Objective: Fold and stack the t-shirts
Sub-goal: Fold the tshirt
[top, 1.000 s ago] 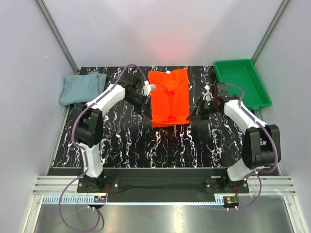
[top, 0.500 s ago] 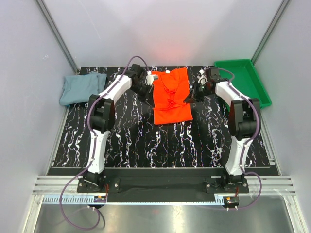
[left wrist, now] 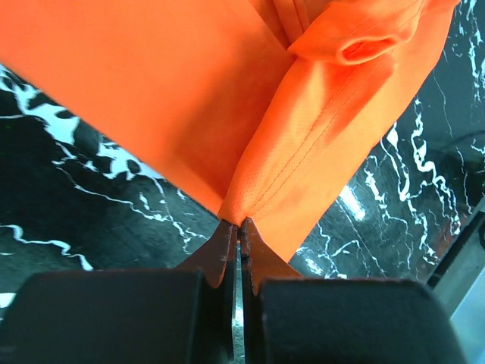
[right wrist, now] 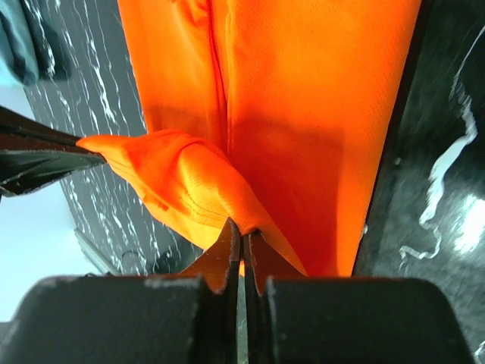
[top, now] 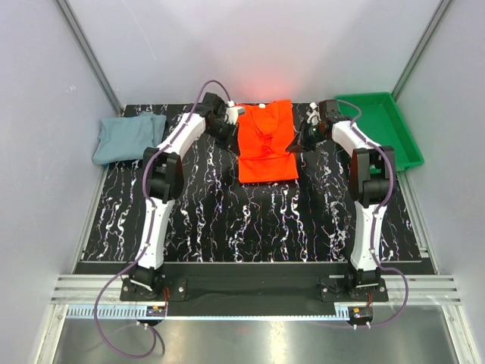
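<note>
T-shirt (top: 267,148) shifted, left gripper (left wrist: 239,226), right gripper (right wrist: 241,231) pinching

A rigid green tray (top: 377,127) sits at the far right corner of a black tabletop (top: 250,227) veined with white. Pale grey walls (top: 45,174) close 3 sides, with 2 slanted metal posts (top: 87,53) at the far corners. Ribbed aluminium rails (top: 258,289) run along the near edge.

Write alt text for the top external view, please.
Reaching across the black marbled table, the left gripper and right gripper are each shut on a side of the bright orange-red cloth t-shirt. A grey-blue cloth t-shirt lies far left, a green plastic tray far right.
</note>
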Available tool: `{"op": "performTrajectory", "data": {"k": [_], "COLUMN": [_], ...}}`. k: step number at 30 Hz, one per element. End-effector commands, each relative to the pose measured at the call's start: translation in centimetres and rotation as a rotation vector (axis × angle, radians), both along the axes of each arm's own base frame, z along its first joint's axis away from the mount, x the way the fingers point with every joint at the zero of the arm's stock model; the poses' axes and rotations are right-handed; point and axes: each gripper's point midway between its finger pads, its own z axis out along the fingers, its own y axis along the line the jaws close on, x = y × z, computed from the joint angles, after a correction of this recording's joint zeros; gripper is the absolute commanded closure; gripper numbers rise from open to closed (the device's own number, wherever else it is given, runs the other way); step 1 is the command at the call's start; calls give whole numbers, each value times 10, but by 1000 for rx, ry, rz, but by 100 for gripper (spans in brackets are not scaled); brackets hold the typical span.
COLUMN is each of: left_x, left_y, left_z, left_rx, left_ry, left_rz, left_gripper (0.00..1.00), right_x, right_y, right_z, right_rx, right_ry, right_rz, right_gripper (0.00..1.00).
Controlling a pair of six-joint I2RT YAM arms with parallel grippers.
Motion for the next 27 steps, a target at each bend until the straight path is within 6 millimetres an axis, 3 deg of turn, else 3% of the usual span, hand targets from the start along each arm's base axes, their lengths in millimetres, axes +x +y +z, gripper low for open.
{"op": "performTrajectory", "data": {"k": [1, 8, 15, 21, 22, 23, 25, 27], "left_x": [26, 55, 70, 75, 74, 73, 73, 74], "left_y": [0, -5, -5, -2, -1, -1, -1, -1], "left_z": [15, 35, 29, 15, 13, 14, 18, 28], "left_rx": [-8, -43, -29, -4, -2, -2, -3, -10], "left_ry": [-105, -218, -256, -253, -246, -245, -250, -270], "left_rz": [24, 65, 90, 105, 106, 107, 112, 114], "left_gripper": [100, 100, 98, 98, 94, 90, 73, 63], "right_x": [29, 46, 72, 83, 83, 84, 84, 84], "right_y": [-6, -8, -8, -10, -10, -10, -11, -13], "right_z": [18, 21, 14, 3, 2, 1, 5, 13], "right_rx": [-12, -12, -28, -40, -44, -48, -55, -69], "right_ry": [-108, -152, -199, -213, -211, -213, -222, -240], "right_rz": [-10, -18, -25, -30, -30, -28, -26, -24], "right_gripper": [100, 100, 100, 100, 98, 81, 68, 53]}}
